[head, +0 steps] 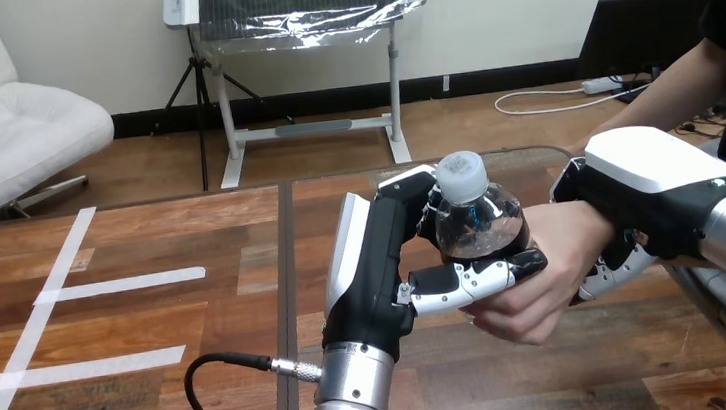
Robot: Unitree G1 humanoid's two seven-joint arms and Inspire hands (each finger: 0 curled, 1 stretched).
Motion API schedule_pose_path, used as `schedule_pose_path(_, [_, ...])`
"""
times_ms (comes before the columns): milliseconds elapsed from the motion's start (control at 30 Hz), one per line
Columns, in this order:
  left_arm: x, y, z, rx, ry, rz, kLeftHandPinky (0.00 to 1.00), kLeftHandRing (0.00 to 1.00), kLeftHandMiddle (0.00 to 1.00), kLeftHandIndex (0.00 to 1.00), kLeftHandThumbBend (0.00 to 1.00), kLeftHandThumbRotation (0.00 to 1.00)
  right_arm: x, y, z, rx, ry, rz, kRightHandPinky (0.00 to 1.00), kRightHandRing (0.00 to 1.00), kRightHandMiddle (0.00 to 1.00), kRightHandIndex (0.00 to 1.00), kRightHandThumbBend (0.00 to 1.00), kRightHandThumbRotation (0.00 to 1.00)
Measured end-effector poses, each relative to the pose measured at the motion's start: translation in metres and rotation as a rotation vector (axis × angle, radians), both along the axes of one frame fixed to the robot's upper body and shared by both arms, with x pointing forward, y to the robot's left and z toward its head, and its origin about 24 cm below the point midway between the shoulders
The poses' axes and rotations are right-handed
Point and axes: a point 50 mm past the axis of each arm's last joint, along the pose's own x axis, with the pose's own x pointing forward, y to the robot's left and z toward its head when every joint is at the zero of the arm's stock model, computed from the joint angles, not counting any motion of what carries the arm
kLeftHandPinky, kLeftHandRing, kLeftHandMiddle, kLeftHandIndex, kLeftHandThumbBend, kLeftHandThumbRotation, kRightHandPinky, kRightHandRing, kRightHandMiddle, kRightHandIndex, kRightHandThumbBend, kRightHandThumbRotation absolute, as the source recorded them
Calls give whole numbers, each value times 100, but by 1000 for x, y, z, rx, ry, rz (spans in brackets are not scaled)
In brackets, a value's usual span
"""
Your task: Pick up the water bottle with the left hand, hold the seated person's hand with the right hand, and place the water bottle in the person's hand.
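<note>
Evidently the hand-over was under way: the left hand [374, 254] gripped the water bottle [481, 222], its base in the person's hand [537, 284], while the right hand [643, 178] curled round the person's wrist [582, 222]. Next, I judged, the left hand had to loosen without tipping the clear, white-capped bottle.

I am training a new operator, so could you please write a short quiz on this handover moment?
1. True or false: the water bottle stands on the table.
2. Which robot hand grips the bottle? A) left hand B) right hand C) neither
3. Fill in: the right hand's fingers curl round the person's ____.
Key: 1 false; 2 A; 3 wrist.
</note>
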Motion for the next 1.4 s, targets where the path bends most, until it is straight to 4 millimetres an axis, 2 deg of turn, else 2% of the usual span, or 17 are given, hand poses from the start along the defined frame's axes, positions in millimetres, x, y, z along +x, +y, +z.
schedule_pose_path(267, [1, 0, 1, 0, -5, -2, 39, 40, 44, 48, 61, 0, 0, 0, 1, 1, -4, 3, 15, 21, 28, 31, 76, 0])
schedule_pose_path(367, [1, -1, 2, 0, -6, -3, 38, 40, 45, 49, 61, 0, 0, -1, 1, -2, -6, 1, 17, 24, 33, 37, 76, 0])
schedule_pose_path(467, [1, -1, 2, 2, -7, -5, 38, 44, 49, 51, 63, 0, 0, -1, 1, -7, -7, 0, 27, 36, 45, 44, 79, 0])
schedule_pose_path(567, [2, -1, 2, 5, -5, -8, 43, 51, 58, 59, 68, 1, 0, -1, 1, -10, -11, 1, 34, 44, 51, 50, 84, 0])
schedule_pose_path(600, [2, -2, 2, 7, -3, -10, 48, 58, 64, 65, 72, 8, 0, -1, 1, -11, -14, 2, 39, 49, 56, 53, 85, 0])
schedule_pose_path(867, [5, -4, 4, 76, 4, -15, 64, 76, 82, 85, 83, 34, 0, -3, 1, -32, -22, -3, 53, 65, 70, 63, 87, 0])
schedule_pose_path(900, [6, -5, 4, 83, 4, -15, 70, 80, 85, 89, 85, 38, 0, -4, 1, -35, -21, -5, 56, 68, 72, 66, 87, 0])
schedule_pose_path(1200, [6, -7, 6, 134, -11, -19, 95, 96, 98, 99, 93, 55, 1, -6, 0, -55, -20, -22, 64, 75, 78, 74, 88, 0])
schedule_pose_path(1400, [6, -10, 8, 163, -27, -25, 99, 99, 99, 100, 96, 61, 1, -7, -1, -58, -19, -22, 66, 78, 79, 77, 89, 0])
